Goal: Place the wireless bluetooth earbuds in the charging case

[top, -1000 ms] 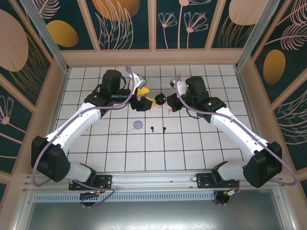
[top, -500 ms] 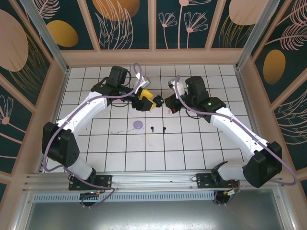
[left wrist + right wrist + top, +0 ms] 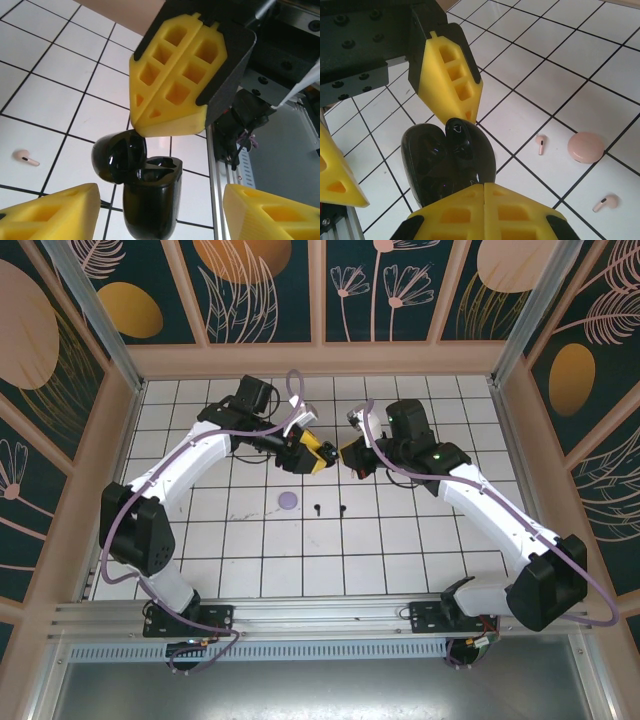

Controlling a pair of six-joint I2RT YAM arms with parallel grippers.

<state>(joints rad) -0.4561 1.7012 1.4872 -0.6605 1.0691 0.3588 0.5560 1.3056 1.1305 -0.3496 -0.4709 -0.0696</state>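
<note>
Two black earbuds (image 3: 317, 508) lie on the table (image 3: 400, 540), well off every edge. Beyond them, your right gripper (image 3: 349, 452) is clamped on the open black case (image 3: 150, 200). Your left gripper (image 3: 318, 453) straddles it, fingers apart. Pink earbuds (image 3: 540, 144) lie on the table below.

White tiled surface (image 3: 200, 540) w/ dark grid lines. On it lies a flat purple round disc (image 3: 288, 500). Just right of the disc are 2 black earbuds (image 3: 317, 508), side by side, not touching it. Right wrist view: a pink round piece (image 3: 586, 147) & 2 pink earbuds (image 3: 540, 144) lie on the tiles, close together. Their place rel. to the disc I cannot tell.
</note>
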